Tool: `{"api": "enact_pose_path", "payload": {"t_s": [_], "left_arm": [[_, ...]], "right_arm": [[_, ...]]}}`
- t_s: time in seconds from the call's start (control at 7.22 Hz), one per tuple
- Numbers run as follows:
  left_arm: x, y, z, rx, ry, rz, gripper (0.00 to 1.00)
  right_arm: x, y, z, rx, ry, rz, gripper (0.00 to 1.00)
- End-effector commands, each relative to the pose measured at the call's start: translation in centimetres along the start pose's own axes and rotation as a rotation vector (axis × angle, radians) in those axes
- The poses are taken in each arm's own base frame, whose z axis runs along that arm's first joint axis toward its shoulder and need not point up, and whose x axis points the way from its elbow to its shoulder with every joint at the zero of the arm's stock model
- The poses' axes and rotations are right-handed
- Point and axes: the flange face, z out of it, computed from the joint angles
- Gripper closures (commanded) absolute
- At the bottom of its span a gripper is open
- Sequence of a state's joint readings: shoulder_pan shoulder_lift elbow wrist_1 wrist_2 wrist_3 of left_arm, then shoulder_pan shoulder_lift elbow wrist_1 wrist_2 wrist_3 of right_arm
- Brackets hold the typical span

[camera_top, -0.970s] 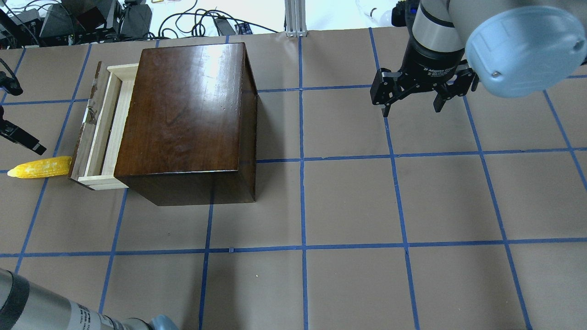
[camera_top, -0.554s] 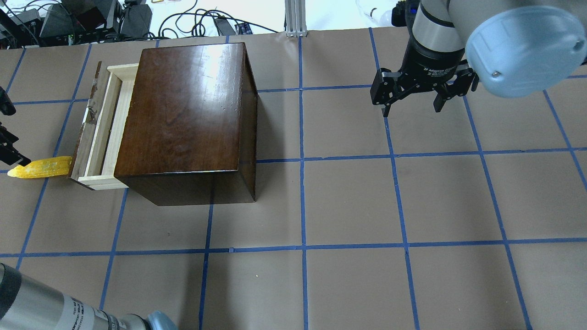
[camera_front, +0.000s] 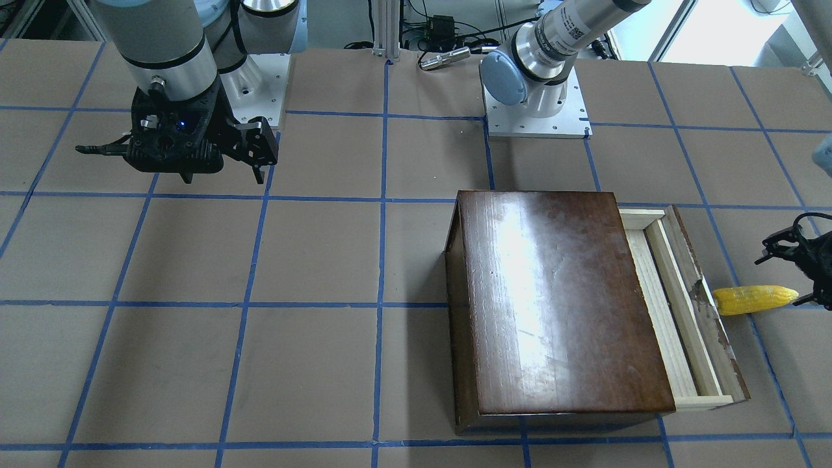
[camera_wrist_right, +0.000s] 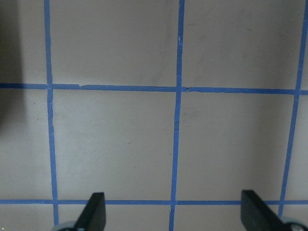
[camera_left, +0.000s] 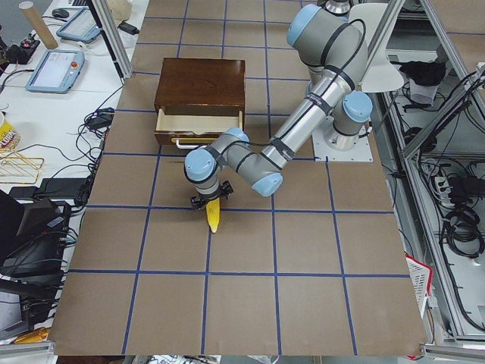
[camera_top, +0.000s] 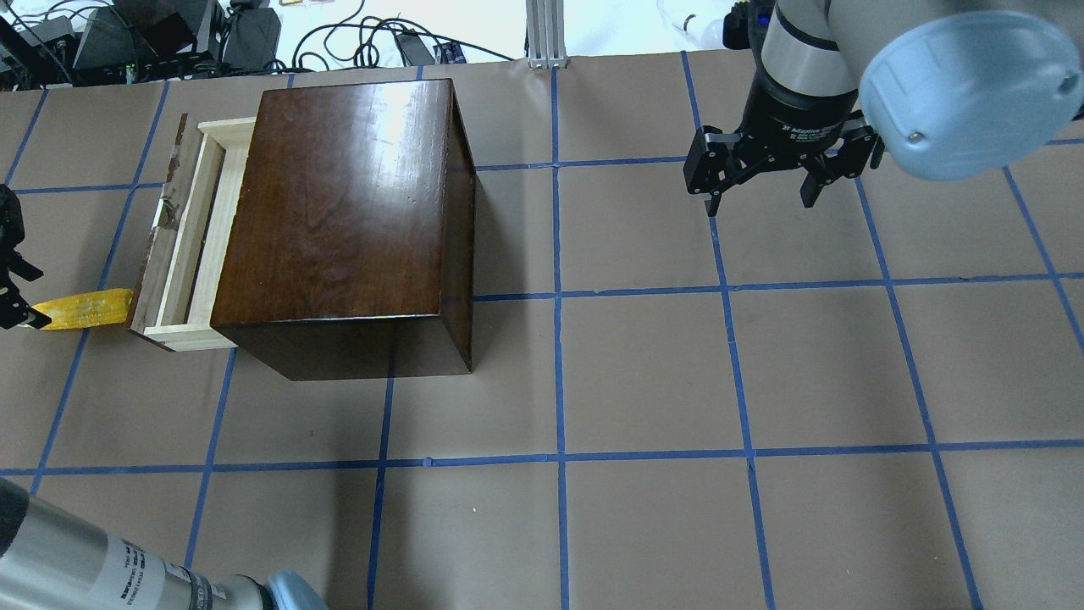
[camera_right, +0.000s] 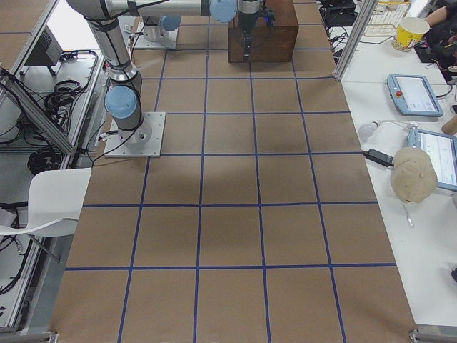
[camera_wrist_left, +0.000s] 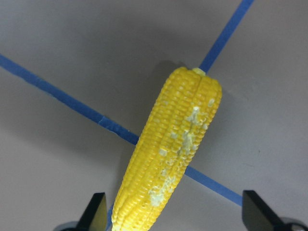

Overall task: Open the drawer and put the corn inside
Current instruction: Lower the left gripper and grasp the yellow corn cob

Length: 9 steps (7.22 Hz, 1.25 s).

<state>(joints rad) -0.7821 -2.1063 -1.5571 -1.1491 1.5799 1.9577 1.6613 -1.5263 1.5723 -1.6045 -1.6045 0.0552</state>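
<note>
Two arms at the table, one dark-brown box (camera_top: 339, 203). Clock directions are read off the overhead view.

Drawer (camera_top: 188, 241): partly out on the box's 9 o'clock side. Pale wood tray exposed, dark front panel outermost. Nothing visible inside the open strip.

Corn (camera_top: 89, 308): lying flat on the table (camera_top: 644, 373), outside the drawer, at about 8 o'clock from the box. Blunt end points to 3 o'clock and sits just beside the front panel near its lower corner; I cannot tell if the two touch. Tapered end points to 9 o'clock, across a blue tape line.

Left gripper (camera_wrist_left: 175, 214): low over the corn's tapered end, at the far 9 o'clock edge of the overhead view. Fingers spread wide, one on either side of the cob. In the wrist view the tip lies close against one finger, with a broad gap to the other. Not closed on the corn; nothing gripped.

Right gripper (camera_top: 760, 203): hanging at 3 o'clock from the box, well apart from it, over bare table. Fingers apart and pointing down, holding nothing. Its wrist camera shows only brown paper and tape lines.
</note>
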Motion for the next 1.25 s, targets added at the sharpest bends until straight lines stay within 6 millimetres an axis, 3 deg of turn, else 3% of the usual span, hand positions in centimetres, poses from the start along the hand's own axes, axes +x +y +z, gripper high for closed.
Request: {"api": "enact_pose_path", "payload": {"t_s": [0.0, 0.55, 0.97, 1.11], "left_arm": [[-0.3, 0.2, 1.1, 0.007, 0.013, 0.015, 0.0], [-1.0, 0.3, 3.5, 0.012, 0.016, 0.011, 0.0], [-1.4, 0.1, 3.6, 0.025, -0.032, 0.008, 0.0], [-1.2, -0.3, 3.9, 0.063, -0.039, 0.003, 0.08]], "right_arm": [[0.0, 0.0, 0.0, 0.0, 0.0, 0.0, 0.0], [0.0, 0.0, 0.0, 0.0, 0.0, 0.0, 0.0], [0.0, 0.0, 0.0, 0.0, 0.0, 0.0, 0.0], [0.0, 0.0, 0.0, 0.0, 0.0, 0.0, 0.0]]}}
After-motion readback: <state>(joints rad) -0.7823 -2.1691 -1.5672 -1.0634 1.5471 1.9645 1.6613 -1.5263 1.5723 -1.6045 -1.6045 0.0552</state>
